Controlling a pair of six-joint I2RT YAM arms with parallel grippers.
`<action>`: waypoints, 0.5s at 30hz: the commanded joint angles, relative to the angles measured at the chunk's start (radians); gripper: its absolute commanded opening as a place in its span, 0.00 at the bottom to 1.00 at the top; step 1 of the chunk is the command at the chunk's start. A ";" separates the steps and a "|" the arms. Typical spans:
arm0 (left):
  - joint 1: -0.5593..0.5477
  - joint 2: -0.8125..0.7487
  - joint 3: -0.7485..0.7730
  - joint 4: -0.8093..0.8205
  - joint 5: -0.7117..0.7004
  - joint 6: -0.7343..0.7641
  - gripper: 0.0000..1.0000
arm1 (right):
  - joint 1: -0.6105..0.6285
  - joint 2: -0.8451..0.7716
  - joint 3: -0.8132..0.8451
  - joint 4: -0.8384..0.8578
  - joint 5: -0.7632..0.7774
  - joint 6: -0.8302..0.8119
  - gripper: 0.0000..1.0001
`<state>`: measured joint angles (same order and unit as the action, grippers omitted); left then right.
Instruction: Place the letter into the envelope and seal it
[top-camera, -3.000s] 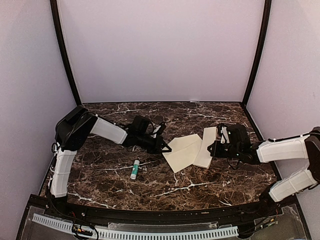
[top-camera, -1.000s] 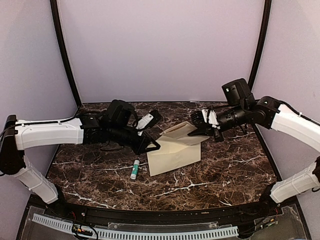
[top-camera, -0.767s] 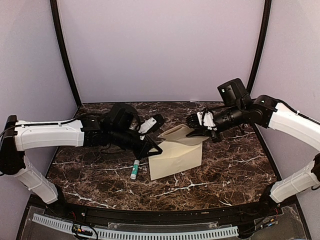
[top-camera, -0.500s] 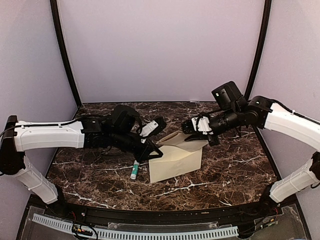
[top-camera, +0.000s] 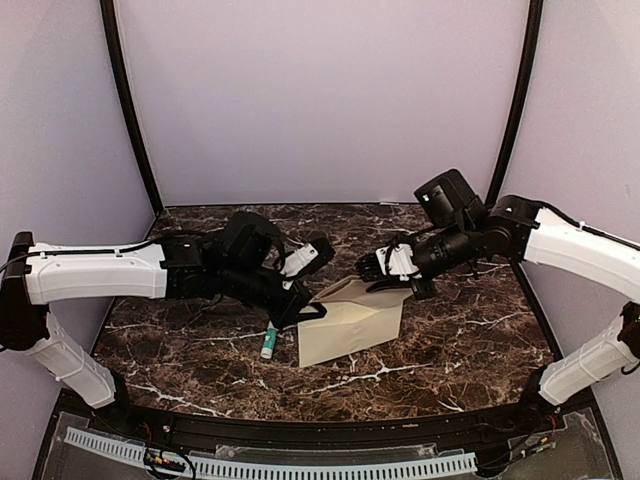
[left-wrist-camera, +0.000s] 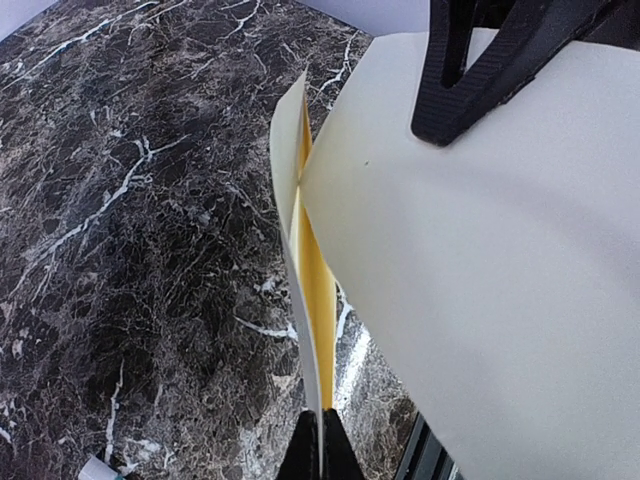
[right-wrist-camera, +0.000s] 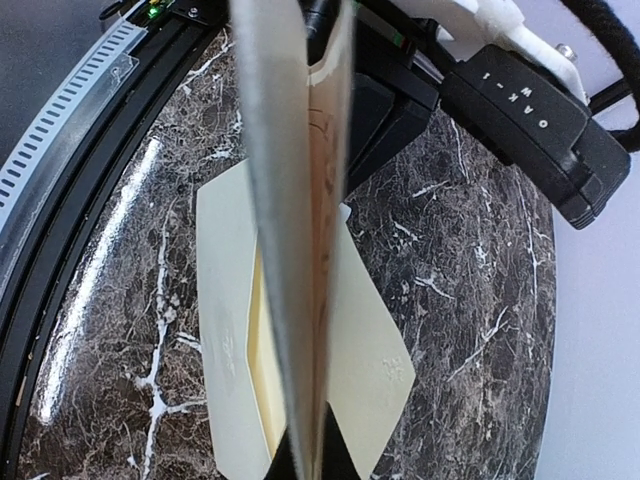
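Feeding the letter toward the held-open envelope

Left gripper (top-camera: 308, 303) was clamped shut on one lip of the envelope (top-camera: 350, 325), raising it so the yellow-lined mouth gaped. The rest of the envelope hung above the centre of the desk (top-camera: 450, 345). Right gripper (top-camera: 385, 283) was pinched shut on the letter (top-camera: 350, 291), edge-on just above that mouth and seemingly not yet inside.

Judgement: the leading edge should enter square to the slot, low and slow, with the left pinch steady so the lip neither buckles nor tears.

Glue stick (top-camera: 269, 341) lay just left of the envelope. Desk was dark veined marble, likely slick under paper. Pale lilac walls (top-camera: 320, 100) closed three sides.
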<state>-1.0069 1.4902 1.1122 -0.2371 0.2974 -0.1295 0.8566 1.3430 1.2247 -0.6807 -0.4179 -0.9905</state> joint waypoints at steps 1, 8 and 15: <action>-0.013 -0.056 0.020 -0.010 0.002 0.014 0.00 | 0.025 0.017 -0.022 0.007 0.021 -0.002 0.00; -0.020 -0.072 0.016 -0.010 -0.007 0.007 0.00 | 0.043 0.036 -0.025 0.008 0.052 0.000 0.00; -0.040 -0.071 0.021 -0.012 -0.026 0.003 0.00 | 0.055 0.068 -0.006 0.036 0.114 0.017 0.00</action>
<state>-1.0286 1.4578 1.1122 -0.2375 0.2855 -0.1303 0.8982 1.3964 1.2041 -0.6762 -0.3435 -0.9867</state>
